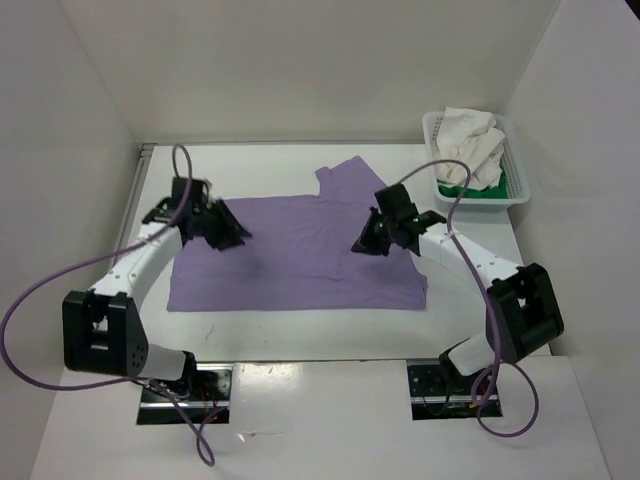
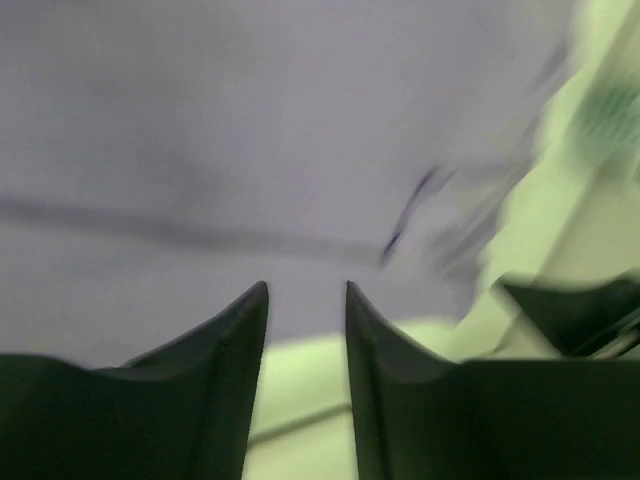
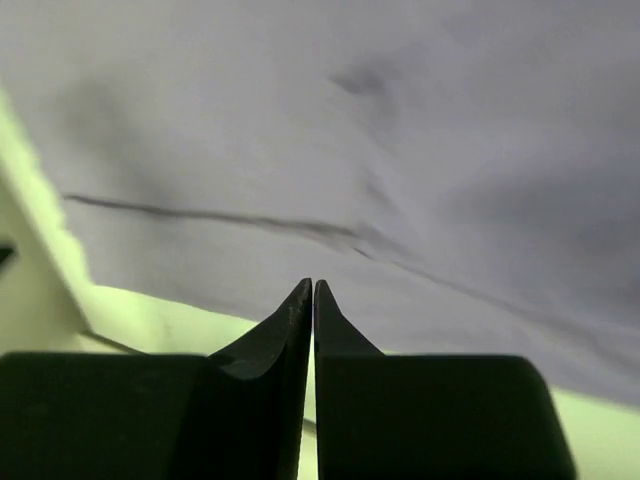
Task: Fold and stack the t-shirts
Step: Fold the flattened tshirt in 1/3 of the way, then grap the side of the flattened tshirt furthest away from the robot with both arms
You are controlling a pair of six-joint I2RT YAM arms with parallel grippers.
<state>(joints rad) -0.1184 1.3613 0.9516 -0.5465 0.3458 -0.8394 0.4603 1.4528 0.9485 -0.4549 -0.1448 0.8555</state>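
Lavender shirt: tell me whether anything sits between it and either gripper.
Nothing visible does. The left gripper and right gripper both hang directly over the lavender shirt, spread flat on the table. The basket sits apart at the far right corner.

No legible text or markings.
Lavender t-shirt (image 1: 300, 255), white mesh basket (image 1: 522, 172) and black arm housings (image 1: 100, 330) carry no print, label, brand or number that reads; wrist views too blurred.

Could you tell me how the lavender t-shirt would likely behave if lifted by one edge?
The lavender t-shirt lies flat with creases, so it would probably sag and drape. It looks thin, so likely light, bunching if pushed.
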